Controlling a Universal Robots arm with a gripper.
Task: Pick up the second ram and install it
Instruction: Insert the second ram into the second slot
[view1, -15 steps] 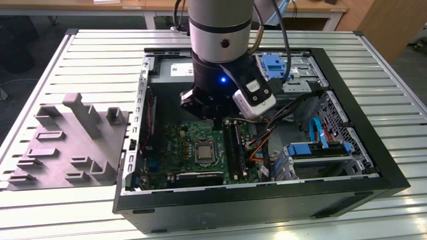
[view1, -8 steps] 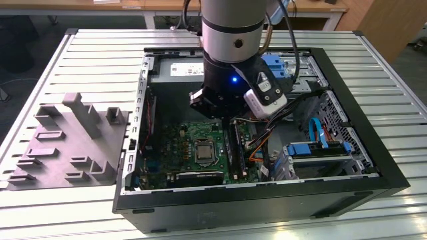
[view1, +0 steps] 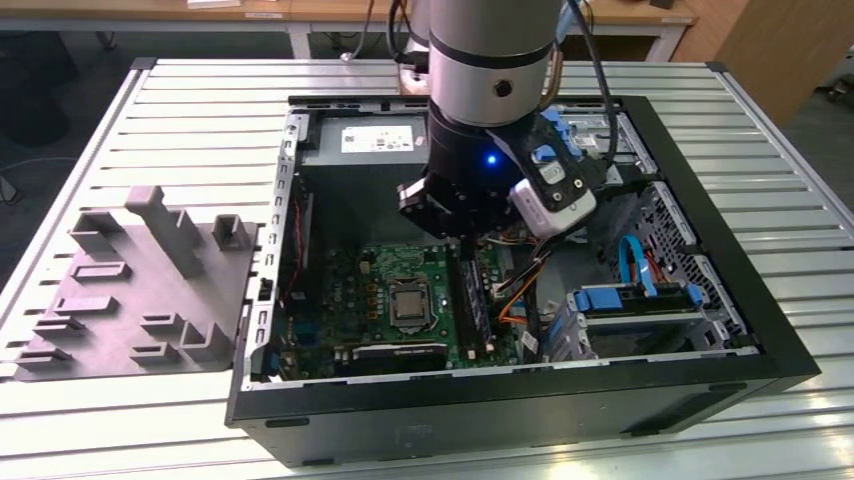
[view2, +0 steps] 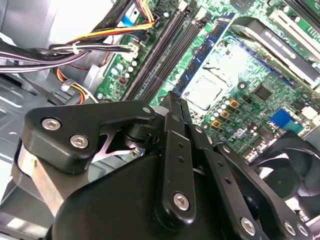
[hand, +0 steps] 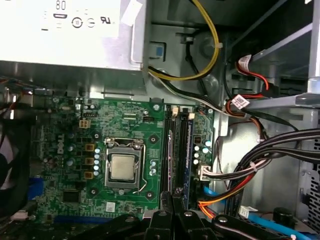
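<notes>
At the exterior view's left, a grey moulded tray (view1: 134, 290) lies on the slatted metal table (view1: 174, 100), just beside the open computer case (view1: 534, 420). The case lies on its side, and the grey power supply (view1: 367, 140) sits at its far end. The green motherboard (view1: 380, 270) covers the floor of the case, with the processor socket (view1: 404, 298) near its middle.

The arm comes down from above into the case. The gripper (view1: 458, 238) hangs low over the motherboard, just to the right of the socket and directly above the long black memory slots (hand: 179, 150). In the first wrist view the jaws stand narrow, and the fingertips (hand: 162, 202) are drawn close together. A thin dark strip runs out from between them, seen edge-on and parallel to the slots. This appears to be the second ram (hand: 169, 150), held in the grip above the slots. I cannot tell if it touches a slot.

Further to the right, a bundle of orange and black cables (hand: 225, 192) passes beside the slots. At the exterior view's right are a blue flat cable (view1: 634, 265) and the drive bay (view1: 641, 300).
</notes>
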